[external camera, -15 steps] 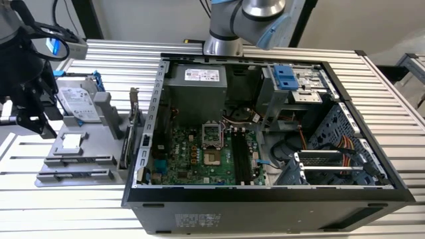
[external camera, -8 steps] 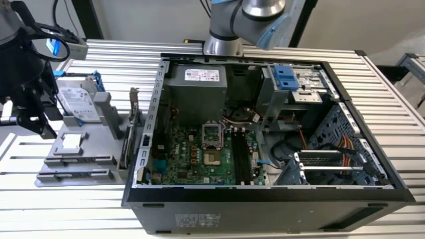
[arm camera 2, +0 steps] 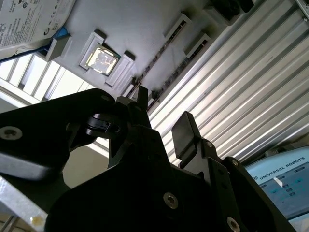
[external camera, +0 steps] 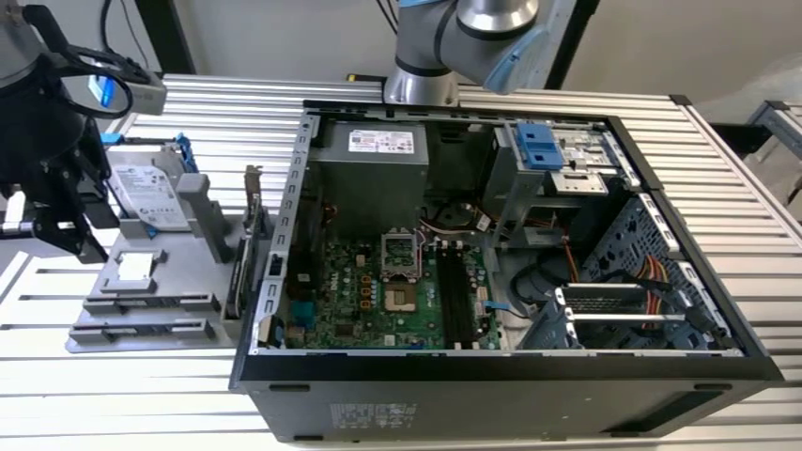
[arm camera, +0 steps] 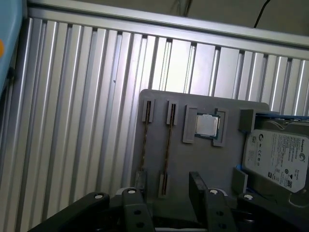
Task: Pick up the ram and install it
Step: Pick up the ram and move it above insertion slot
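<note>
Hovering over the grey fixture (arm camera: pixel 212 157) at the exterior view's left end of the desk (external camera: pixel 138 404), the end effector (arm camera: pixel 169 191) is standing with its two fingers spread and is carrying nothing. In both wrist views open space is showing between the black fingers (arm camera 2: pixel 182 130).

The ram (arm camera: pixel 167 145) is sitting edge-up in a slot of the fixture, lying roughly in line with the gap between the fingers and apart from them. A second stick (arm camera: pixel 145 145) is sitting in the neighbouring slot, just beside it; which of the two is being aimed at is not certain from these angles. The fixture is also carrying a processor chip (arm camera: pixel 206 125) and a silver hard drive (arm camera: pixel 277 154).

The open computer case (external camera: pixel 501 385) is lying in the middle of the desk, well apart from the end effector, with its motherboard (external camera: pixel 376 301) facing up. The long dark memory slots (external camera: pixel 457 305) on the board are looking unoccupied, though they are too shadowed for a firm finding.

Judgement: the task is standing at its opening stage. The end effector is lining up above the fixture, but no contact with the ram is showing and the stick is not yet lifted. The grasp, the transfer to the case and the seating in a slot are all remaining outstanding.
</note>
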